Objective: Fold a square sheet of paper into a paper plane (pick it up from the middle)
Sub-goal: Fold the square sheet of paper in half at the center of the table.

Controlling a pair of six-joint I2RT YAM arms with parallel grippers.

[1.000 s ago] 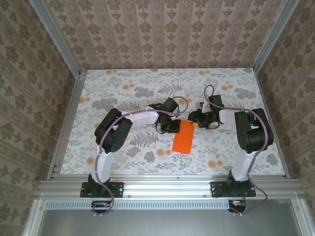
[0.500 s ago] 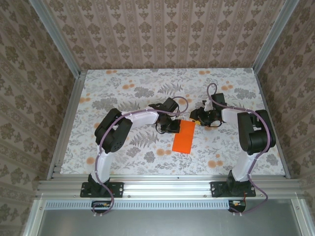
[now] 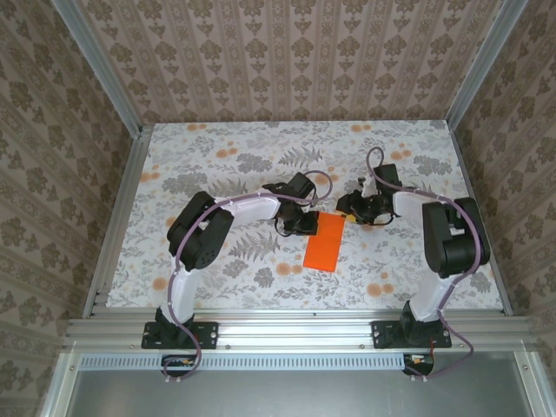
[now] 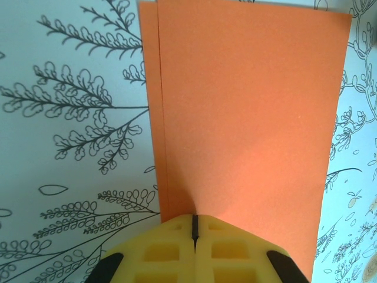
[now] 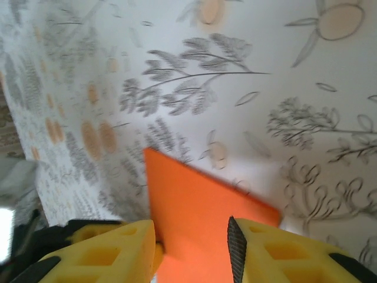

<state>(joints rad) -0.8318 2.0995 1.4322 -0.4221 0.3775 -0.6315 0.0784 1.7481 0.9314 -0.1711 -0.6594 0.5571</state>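
Our right gripper [image 3: 347, 207] has drawn back slightly from the square sheet of paper [image 3: 324, 243]. Its jaws are spread, with the sheet's corner just ahead of them. We see our left gripper [image 4: 194, 223] pressed together, tips on the sheet's near edge, the paper lying flat ahead.

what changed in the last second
The right gripper eased back a little to the right from the far corner of the orange paper, jaws open. The left gripper stayed shut at the paper's edge, and the paper did not move.
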